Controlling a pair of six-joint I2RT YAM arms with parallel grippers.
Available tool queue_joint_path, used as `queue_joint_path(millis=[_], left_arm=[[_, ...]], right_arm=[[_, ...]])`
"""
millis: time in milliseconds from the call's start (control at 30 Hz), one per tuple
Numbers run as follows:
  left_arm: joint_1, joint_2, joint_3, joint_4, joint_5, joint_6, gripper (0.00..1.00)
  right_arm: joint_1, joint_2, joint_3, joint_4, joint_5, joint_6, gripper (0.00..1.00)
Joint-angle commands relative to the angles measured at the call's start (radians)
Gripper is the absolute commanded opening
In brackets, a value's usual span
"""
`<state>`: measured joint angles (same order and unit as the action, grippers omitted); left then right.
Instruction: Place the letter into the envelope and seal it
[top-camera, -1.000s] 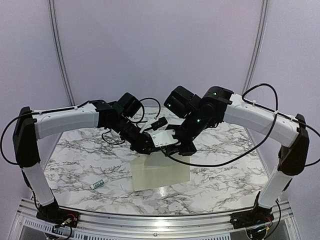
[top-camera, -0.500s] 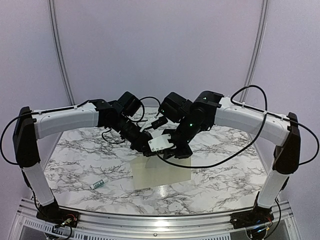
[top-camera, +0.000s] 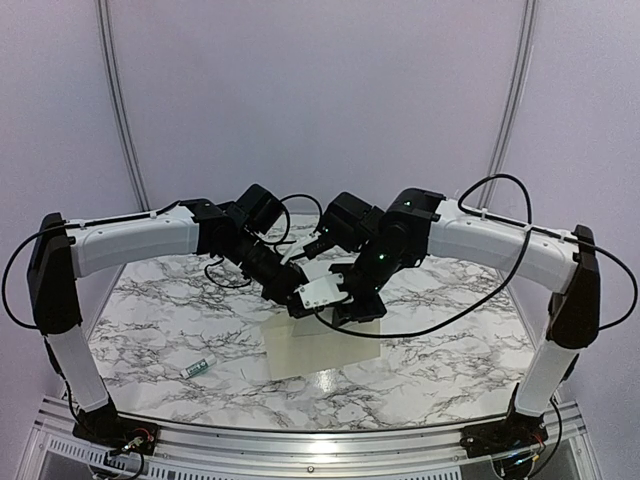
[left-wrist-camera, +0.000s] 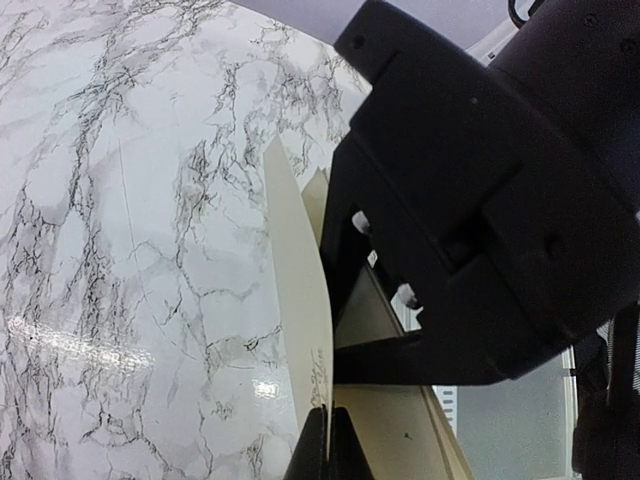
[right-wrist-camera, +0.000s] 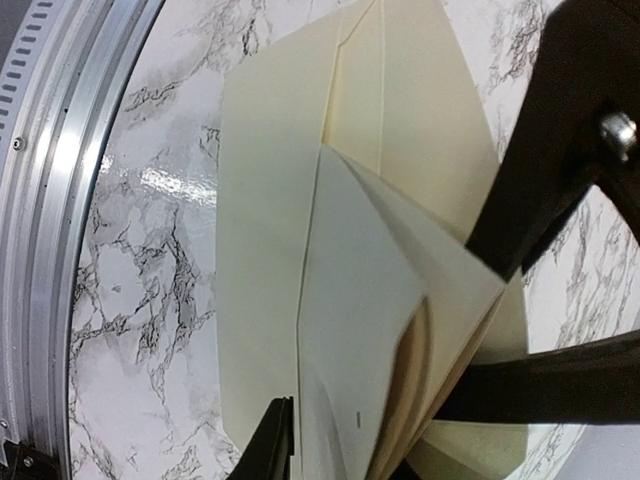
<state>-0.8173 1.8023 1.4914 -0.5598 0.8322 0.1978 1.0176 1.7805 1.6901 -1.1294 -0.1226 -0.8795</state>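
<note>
Fingers of the left gripper (left-wrist-camera: 327, 447) are pinching shut on a raised edge of the envelope (top-camera: 320, 350), which is lying mid-table (top-camera: 450, 350) with its mouth gaping. The right gripper (right-wrist-camera: 335, 457) is opening around the letter (right-wrist-camera: 350, 330), whose far end is sitting at that mouth.

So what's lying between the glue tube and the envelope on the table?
Nothing. The top external view shows only bare marble table between the glue tube and the envelope.
</note>
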Motion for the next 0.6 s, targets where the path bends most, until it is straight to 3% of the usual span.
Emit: queue_joint_path(millis=[0,567], left_arm=[[-0.005,0.009,0.022,-0.009,0.024,0.0,0.0],[-0.005,0.014,0.018,-0.007,0.026,-0.003,0.0]], right_arm=[[-0.016,-0.042,0.021,0.027,0.026,0.037,0.18],[-0.016,-0.053,0.075,0.041,-0.038,0.085,0.24]])
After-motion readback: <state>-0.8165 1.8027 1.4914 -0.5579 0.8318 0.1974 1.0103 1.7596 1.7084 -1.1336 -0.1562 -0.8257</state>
